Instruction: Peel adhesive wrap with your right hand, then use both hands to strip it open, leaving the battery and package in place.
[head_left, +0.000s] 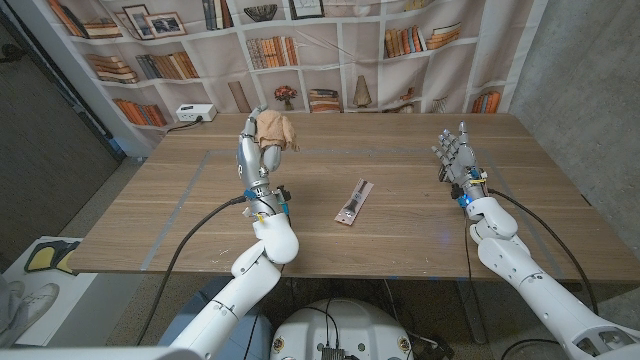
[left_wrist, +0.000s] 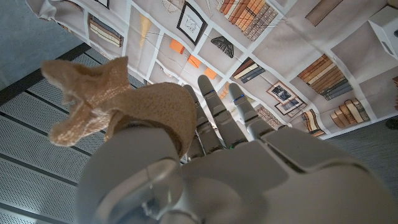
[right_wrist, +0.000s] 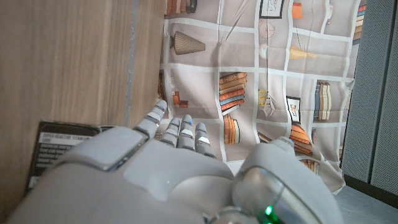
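Centre of the frame: slim dark battery package with a pinkish card backing (head_left: 354, 202), lying at a slant on my wooden table (head_left: 400, 160), untouched.
My left hand (head_left: 254, 152): raised upper left of centre, gripping a crumpled tan wad of adhesive wrap (head_left: 273, 128); in my left wrist view that wrap (left_wrist: 118, 106) bunches against my thumb.
My right hand (head_left: 453, 155): up at the right of the frame, fingers apart, nothing in it, well apart from the package.
Far edge: white power strip (head_left: 194, 113) at upper left, before the printed bookshelf backdrop (head_left: 330, 40).
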